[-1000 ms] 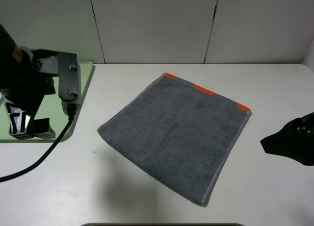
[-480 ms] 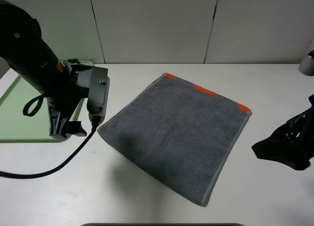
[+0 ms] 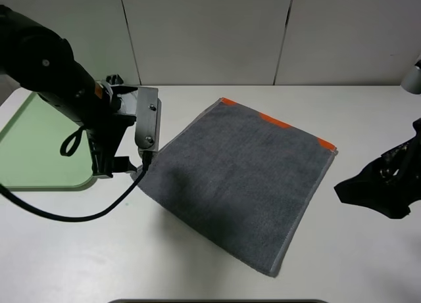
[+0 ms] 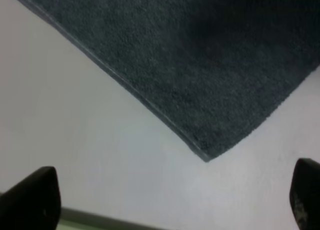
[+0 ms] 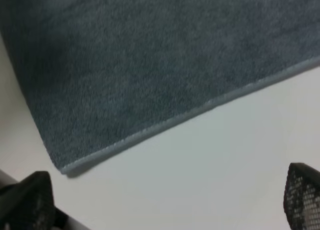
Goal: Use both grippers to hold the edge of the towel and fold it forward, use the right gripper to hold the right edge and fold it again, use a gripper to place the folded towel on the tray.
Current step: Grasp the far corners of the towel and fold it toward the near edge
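Observation:
A grey towel (image 3: 240, 175) with orange marks on its far edge lies flat and unfolded on the white table, turned like a diamond. My left gripper (image 3: 115, 166) hangs just left of the towel's left corner, beside the green tray (image 3: 39, 145). In the left wrist view the left gripper (image 4: 170, 205) is open, with the towel's corner (image 4: 205, 157) between and ahead of its fingers. My right gripper (image 3: 348, 190) hovers right of the towel's right edge. In the right wrist view the right gripper (image 5: 165, 205) is open and empty, with the towel's edge (image 5: 150, 90) ahead of it.
A black cable (image 3: 79, 214) from the left arm trails over the table in front of the tray. A dark strip (image 3: 217, 301) runs along the table's front edge. White wall panels stand behind the table.
My left arm has swung right from over the tray to the towel's left corner. My right gripper has edged left toward the towel's right edge. The towel has not moved.

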Motion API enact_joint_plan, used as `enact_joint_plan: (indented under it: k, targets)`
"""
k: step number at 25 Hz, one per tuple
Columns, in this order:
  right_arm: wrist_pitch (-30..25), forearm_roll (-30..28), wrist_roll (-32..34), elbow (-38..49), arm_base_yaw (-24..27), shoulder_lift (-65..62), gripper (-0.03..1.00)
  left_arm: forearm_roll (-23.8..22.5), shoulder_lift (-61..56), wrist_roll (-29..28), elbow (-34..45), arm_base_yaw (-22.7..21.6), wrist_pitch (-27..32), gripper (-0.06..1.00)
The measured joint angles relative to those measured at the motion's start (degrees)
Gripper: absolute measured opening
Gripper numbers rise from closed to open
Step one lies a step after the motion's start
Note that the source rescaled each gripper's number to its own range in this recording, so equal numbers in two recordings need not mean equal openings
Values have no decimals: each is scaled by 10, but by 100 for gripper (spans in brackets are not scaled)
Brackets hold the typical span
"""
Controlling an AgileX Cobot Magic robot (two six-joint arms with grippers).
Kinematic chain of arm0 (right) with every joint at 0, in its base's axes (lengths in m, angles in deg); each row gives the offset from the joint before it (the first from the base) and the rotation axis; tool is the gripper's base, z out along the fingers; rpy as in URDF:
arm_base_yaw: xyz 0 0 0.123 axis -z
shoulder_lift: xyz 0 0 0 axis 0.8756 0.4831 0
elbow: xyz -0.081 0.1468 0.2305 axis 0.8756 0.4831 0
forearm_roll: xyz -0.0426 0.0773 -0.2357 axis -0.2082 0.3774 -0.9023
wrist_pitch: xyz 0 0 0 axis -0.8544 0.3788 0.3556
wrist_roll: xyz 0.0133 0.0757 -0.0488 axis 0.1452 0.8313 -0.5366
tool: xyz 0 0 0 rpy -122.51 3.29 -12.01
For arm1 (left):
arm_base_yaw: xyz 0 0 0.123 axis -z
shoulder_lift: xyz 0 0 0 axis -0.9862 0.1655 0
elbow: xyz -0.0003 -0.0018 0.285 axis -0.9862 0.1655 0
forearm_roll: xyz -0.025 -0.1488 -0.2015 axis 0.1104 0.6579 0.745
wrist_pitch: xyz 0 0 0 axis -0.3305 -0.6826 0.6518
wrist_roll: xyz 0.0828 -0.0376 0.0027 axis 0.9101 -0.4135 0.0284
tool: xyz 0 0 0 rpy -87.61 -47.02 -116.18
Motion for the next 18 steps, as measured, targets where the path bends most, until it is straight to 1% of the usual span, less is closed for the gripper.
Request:
enact_joint_plan:
  k: [5, 8, 11, 14, 16, 18]
  targets:
    - [2, 3, -4, 0, 0, 0, 100, 0, 40, 0, 0, 0, -37, 98]
    - [3, 6, -25, 0, 0, 1, 100, -1, 66, 0, 0, 0, -46, 99]
    - [3, 20, -46, 0, 0, 12, 100, -1, 81, 0, 0, 0, -53, 99]
    - [6, 44, -68, 0, -1, 47, 100, -1, 82, 18, 0, 0, -55, 99]
    - [23, 50, -78, 0, -21, 78, 100, -1, 82, 30, 0, 0, -56, 99]
    - [38, 46, -81, 0, -54, 104, 100, -1, 82, 47, 0, 0, -56, 99]
